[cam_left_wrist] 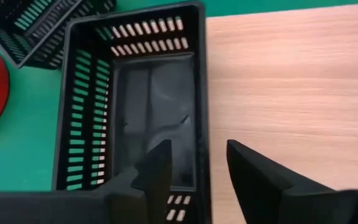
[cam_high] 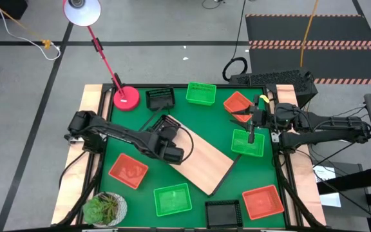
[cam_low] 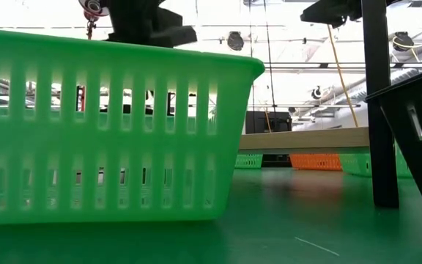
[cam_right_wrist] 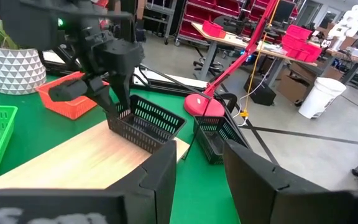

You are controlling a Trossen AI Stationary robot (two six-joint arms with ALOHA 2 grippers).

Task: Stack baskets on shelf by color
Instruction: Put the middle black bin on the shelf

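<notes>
My left gripper point(cam_high: 167, 132) is open around the wall of a black basket point(cam_high: 165, 124) at the far-left end of the light-wood shelf point(cam_high: 205, 162). The left wrist view looks down into that basket point(cam_left_wrist: 135, 99). The right wrist view shows it from the side point(cam_right_wrist: 146, 124) under the left gripper point(cam_right_wrist: 114, 102). My right gripper point(cam_high: 248, 124) hovers open over a green basket point(cam_high: 247, 144), next to a red basket point(cam_high: 237, 103), and touches nothing. Other baskets lie on the mat: black point(cam_high: 160, 98), green point(cam_high: 201, 93), red point(cam_high: 129, 171), green point(cam_high: 172, 198), black point(cam_high: 224, 211), red point(cam_high: 263, 201). My left gripper is open around one long wall of the black basket, with one finger point(cam_left_wrist: 157, 168) inside the basket and the other point(cam_left_wrist: 253, 177) outside over the wood. The fingers come from above, slanting down. The basket's bottom point(cam_right_wrist: 138, 138) is on the shelf's end.
A red lamp base point(cam_high: 126, 98) stands by the far black basket, its pole leaning away over the floor. A potted plant point(cam_high: 105, 207) sits at the near-left corner. In the low view a green basket point(cam_low: 108, 125) fills the foreground. The shelf's middle and right end are bare wood.
</notes>
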